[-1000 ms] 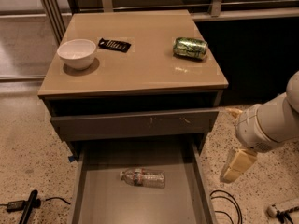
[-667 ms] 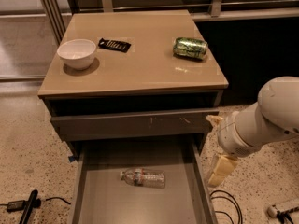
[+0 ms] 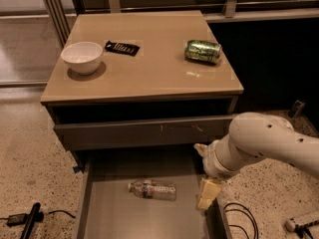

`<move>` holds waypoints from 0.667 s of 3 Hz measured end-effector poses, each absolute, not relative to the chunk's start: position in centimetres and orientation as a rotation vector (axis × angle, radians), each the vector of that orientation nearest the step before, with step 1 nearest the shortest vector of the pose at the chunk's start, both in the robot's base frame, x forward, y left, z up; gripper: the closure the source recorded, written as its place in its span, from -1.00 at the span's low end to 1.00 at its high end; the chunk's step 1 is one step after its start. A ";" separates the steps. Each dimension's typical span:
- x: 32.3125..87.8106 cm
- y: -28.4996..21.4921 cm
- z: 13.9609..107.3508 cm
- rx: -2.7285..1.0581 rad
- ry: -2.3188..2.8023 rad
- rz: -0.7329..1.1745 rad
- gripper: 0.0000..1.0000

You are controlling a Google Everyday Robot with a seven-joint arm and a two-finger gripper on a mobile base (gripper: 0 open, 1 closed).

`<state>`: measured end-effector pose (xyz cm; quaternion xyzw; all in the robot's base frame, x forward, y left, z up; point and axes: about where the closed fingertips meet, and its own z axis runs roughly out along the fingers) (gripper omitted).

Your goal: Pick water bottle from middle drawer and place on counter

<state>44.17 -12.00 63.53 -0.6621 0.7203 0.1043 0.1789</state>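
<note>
Since about a second ago the arm (image 3: 264, 143) has swung in from the right edge of the view toward the cabinet. The gripper (image 3: 206, 197) now hangs low at the right wall of the open drawer (image 3: 109, 213), just beside the rim and pointing down. The jaws are wide open.

The bottle (image 3: 152, 189) hasn't budged. It's lying on its side on the drawer floor, roughly mid-drawer, cap end to the left. It sits near the gripper, off to its left, and isn't touching it, so nothing is held yet.

My read is that this is the approach for the pick. The move closed most of the gap, but I'd reckon the gripper has to get over the wall and down onto the bottle before any grab happens. A round bottle on a flat floor could roll if nudged, so that's what I'd watch.

Up top, the bench (image 3: 144, 73) is a glossy tan slab with a white bowl (image 3: 82, 57) at the left, a small black packet (image 3: 121, 48) next to it and a green can (image 3: 203, 51) on its side at the right. The middle and front look bare, which gives me room for the drop. The drawer front (image 3: 144, 132) above the open one is shut and a bit scratched.

The floor is speckled, with cables (image 3: 239, 218) lying by the arm.
</note>
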 end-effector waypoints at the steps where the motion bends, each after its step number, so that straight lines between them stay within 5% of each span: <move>1: 44.9 -11.7 59.4 -1.826 2.061 0.376 -1.00; 2: 46.3 -11.7 55.6 -1.733 2.087 0.459 -1.00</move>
